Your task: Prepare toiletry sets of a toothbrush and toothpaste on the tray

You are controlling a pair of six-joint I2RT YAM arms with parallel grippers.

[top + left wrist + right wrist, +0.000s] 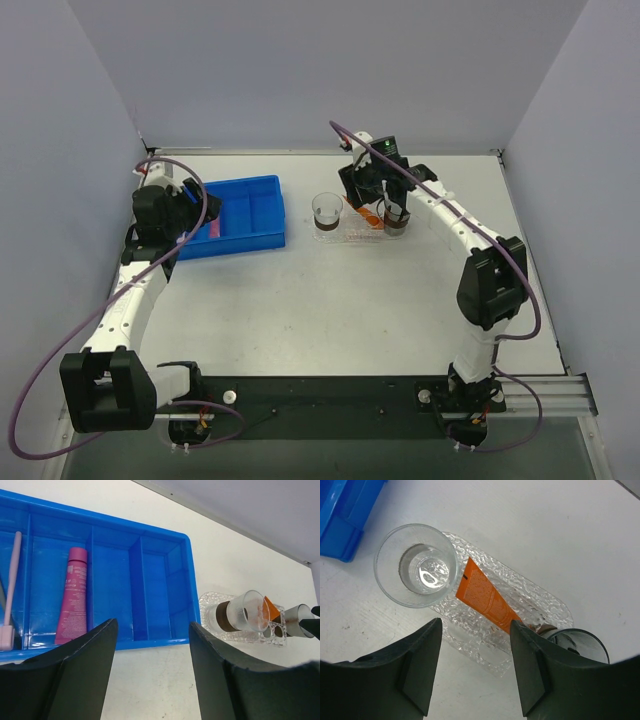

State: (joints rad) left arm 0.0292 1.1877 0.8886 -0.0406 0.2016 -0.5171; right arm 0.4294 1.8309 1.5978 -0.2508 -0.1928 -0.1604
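Left arm stretched toward far-left bench corner, left fingers wide apart, empty, before blue bin holding pink toothpaste and toothbrush lying parallel, right fingers wide apart, empty, over far-edge tray, orange toothpaste diagonal across it, crimped end beside clear cup.

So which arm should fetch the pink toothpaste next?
Left. The left gripper hovers open at the blue bin, the pink toothpaste just ahead; the right gripper is across at the tray, over the orange toothpaste.
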